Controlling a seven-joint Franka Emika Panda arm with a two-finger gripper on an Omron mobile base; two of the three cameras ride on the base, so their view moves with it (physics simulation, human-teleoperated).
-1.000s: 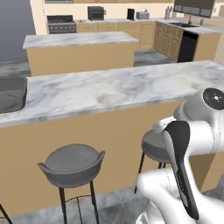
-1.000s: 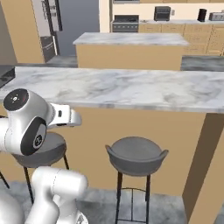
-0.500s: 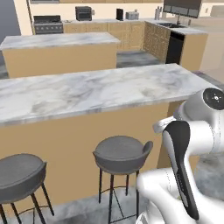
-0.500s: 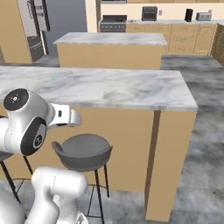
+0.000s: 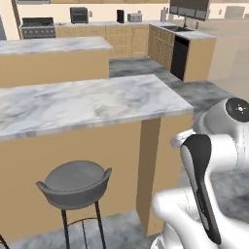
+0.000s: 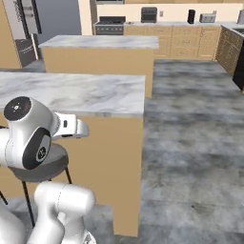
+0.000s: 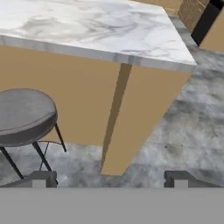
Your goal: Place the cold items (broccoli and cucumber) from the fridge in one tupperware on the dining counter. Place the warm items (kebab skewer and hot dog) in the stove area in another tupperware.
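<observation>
The marble-topped dining counter (image 5: 87,102) (image 6: 71,93) (image 7: 96,26) stands in front of me, and its right end panel comes down to the floor. My gripper (image 7: 111,179) is open, its two dark fingertips (image 7: 41,177) set wide apart with nothing between them, pointing down at the counter's end and the floor. The fridge (image 6: 24,28) is far off at the back left. The stove (image 5: 37,24) (image 6: 110,24) stands against the back wall. Broccoli, cucumber, kebab skewer, hot dog and tupperware are out of view.
A grey bar stool (image 5: 73,182) (image 7: 24,116) stands under the counter's overhang. Behind it is a second marble island (image 5: 53,46) (image 6: 100,42). A dark dishwasher (image 5: 179,56) sits in the right cabinets. Grey floor (image 6: 190,143) lies open past the counter's right end.
The whole picture has shifted: the base has driven right along the dining counter, bringing its right end and the floor beyond into view. The gripper stays open.
</observation>
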